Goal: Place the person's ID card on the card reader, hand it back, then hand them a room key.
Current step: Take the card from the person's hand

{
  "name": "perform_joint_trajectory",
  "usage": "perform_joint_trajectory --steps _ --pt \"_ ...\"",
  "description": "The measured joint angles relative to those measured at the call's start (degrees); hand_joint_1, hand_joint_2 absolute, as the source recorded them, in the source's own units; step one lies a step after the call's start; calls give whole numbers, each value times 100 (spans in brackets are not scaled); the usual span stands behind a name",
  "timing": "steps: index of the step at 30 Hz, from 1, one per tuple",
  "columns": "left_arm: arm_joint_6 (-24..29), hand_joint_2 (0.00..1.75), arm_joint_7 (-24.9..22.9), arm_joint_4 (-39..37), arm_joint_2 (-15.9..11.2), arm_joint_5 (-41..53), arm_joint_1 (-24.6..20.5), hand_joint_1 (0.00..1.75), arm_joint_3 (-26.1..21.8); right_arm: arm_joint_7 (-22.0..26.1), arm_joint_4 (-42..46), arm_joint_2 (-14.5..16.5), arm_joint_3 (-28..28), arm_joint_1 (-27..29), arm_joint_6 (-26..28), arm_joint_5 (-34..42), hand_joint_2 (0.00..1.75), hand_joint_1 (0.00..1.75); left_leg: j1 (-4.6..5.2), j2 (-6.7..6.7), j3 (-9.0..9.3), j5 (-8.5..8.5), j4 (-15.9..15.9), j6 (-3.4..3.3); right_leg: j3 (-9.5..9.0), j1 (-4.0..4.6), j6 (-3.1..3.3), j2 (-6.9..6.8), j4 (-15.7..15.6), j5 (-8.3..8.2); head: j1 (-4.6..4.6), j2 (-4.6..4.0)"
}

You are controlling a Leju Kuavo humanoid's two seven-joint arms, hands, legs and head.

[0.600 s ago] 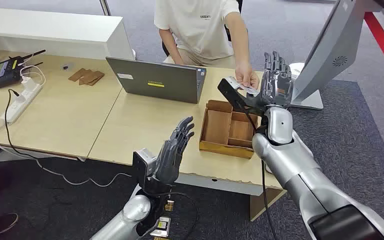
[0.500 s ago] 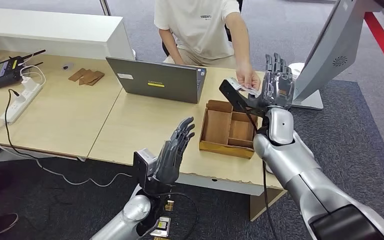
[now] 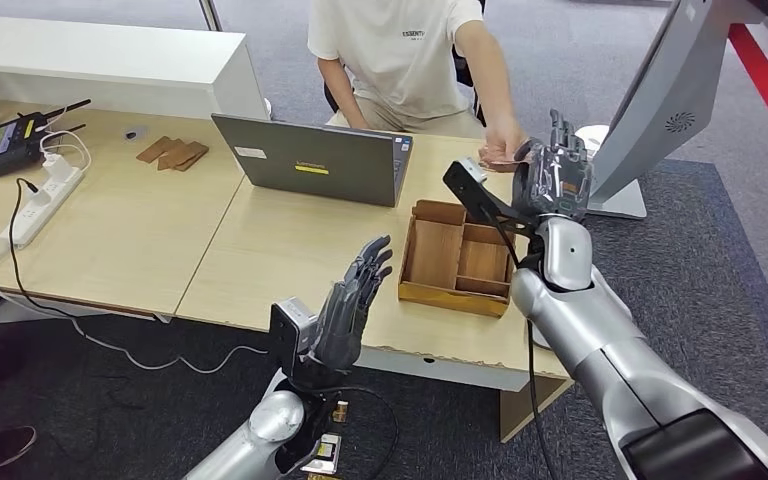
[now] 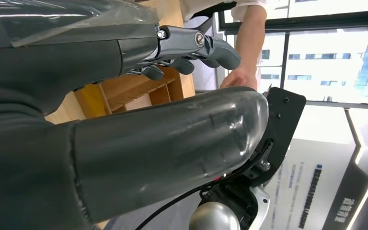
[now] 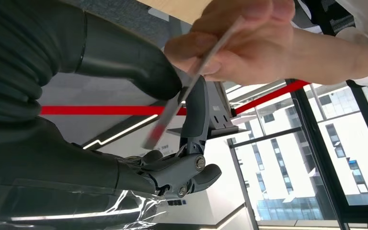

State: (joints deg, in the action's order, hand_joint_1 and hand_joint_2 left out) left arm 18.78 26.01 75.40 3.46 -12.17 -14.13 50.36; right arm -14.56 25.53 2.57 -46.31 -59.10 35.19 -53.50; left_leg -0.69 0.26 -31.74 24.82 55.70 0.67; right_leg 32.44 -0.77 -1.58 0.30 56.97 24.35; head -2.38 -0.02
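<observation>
Right hand fingers: the right hand (image 3: 554, 178) is raised past the far edge of the worktop (image 3: 260, 240), its fingers (image 3: 558, 135) upright. In the right wrist view the thick thumb and a dark finger (image 5: 199, 120) stand on either side of the card. Whether they actually press on it I cannot tell.
ID card: the ID card (image 5: 189, 88) is seen edge-on in the right wrist view, slanting between the thumb and fingers. Its upper end is pinched in the person's hand (image 5: 235, 45). From the head view the card (image 3: 500, 160) is a thin sliver just beside the fingers, on the person's side.
Person: the person's hand (image 3: 505, 145) touches the card, right against the robot's fingers; a pale T-shirt sits behind the worktop.
Left hand fingers: the left hand (image 3: 352, 300) is held up at the near edge of the worktop, fingers apart and fairly straight, holding nothing.
Wooden tray: a wooden tray (image 3: 430, 290) with compartments lies on the worktop between the two hands, below the right hand's fingers.
Laptop: a grey laptop (image 3: 310, 160) stands open beyond the left hand's fingers.
Kiosk: a white kiosk (image 3: 660, 100) rises just beside the right hand, on its outer side.
</observation>
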Motion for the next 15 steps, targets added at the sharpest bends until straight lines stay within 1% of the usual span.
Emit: perform_joint_trajectory --steps 9,15 --pt "6 0 7 -2 24 0 0 0 2 206 0 11 0 49 149 143 175 175 0 0 0 0 0 0 0 0 0 0 0 0 -1 0" --pt "134 0 4 -1 24 -1 5 0 3 498 43 53 11 125 364 470 175 175 0 0 0 0 0 0 -1 0 0 0 0 0 0 0"
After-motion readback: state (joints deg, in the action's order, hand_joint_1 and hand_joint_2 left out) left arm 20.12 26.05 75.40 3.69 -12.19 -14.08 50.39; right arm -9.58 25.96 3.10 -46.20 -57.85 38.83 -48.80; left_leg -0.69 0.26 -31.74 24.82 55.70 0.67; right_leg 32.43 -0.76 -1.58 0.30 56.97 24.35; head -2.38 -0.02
